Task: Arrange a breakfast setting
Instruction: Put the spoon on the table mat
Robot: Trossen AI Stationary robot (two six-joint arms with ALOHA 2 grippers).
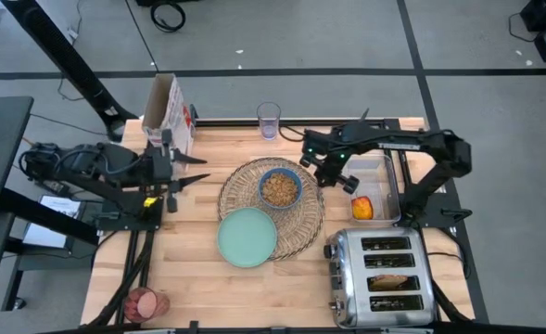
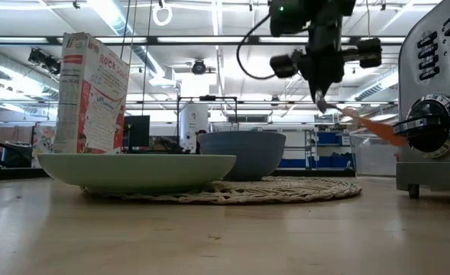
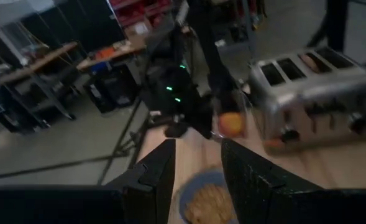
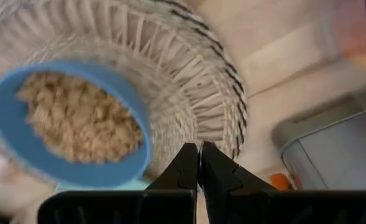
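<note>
1. Right gripper [image 1: 332,173] raised beside round woven wicker placemat [image 1: 302,223], fingers pressed together on orange-handled spoon [image 2: 371,126]; handle slants down toward chrome four-slot toaster [image 1: 381,278].
2. Left gripper [image 1: 195,173] near left edge, fingers parted, empty.
3. Cereal box [image 2: 92,95]: "ROCK" legible.

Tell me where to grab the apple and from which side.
Probably from straight above, with the fingers closing across the round middle of the apple. It sits low in the clear bin, whose walls would block a sideways approach. The right gripper hovers nearest.
</note>
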